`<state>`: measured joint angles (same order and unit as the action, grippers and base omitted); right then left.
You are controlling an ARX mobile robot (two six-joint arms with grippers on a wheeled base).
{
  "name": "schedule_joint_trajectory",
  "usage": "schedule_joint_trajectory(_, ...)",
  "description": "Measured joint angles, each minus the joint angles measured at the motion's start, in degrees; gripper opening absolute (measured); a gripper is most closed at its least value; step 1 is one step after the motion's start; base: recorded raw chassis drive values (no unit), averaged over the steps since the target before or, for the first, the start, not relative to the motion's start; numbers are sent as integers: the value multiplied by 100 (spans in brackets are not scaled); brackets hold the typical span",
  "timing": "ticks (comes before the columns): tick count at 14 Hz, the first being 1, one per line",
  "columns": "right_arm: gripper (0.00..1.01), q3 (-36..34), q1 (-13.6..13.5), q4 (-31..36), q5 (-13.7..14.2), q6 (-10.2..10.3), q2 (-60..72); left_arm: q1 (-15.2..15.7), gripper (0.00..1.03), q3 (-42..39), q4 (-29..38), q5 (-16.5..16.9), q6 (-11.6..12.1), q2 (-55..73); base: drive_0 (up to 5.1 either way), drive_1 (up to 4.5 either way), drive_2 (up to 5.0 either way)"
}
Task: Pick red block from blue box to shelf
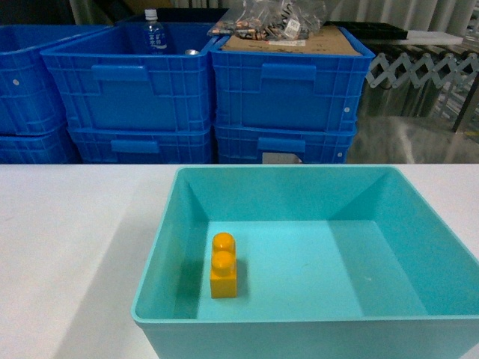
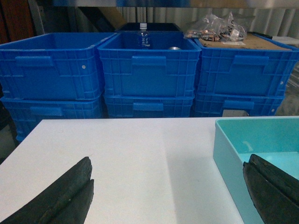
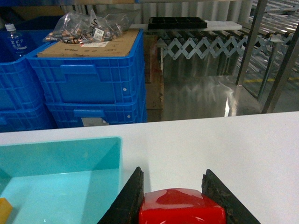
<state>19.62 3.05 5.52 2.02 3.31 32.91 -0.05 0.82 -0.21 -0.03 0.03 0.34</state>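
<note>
Two grippers: neither showing in the head view.
Right gripper (image 3: pixel 174 196): gripping the red block (image 3: pixel 182 206) between both fingers, hanging over bare white table (image 3: pixel 224 144) just right of the blue box (image 3: pixel 60 154).
Left gripper (image 2: pixel 168 196): gaping wide, holding nothing, hanging low over open table left of the box's wall.
Box: sitting at the table's near edge, holding only an orange brick (image 1: pixel 223 268) near its left wall.
Beyond the far edge: dark blue crates (image 1: pixel 202 90) standing stacked.
</note>
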Motion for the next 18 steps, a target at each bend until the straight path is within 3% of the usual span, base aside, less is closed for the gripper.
schedule_joint_trajectory(18,29,0,0,-2,9,11,0,4,98,0,-2,0,0,0,0,0,0)
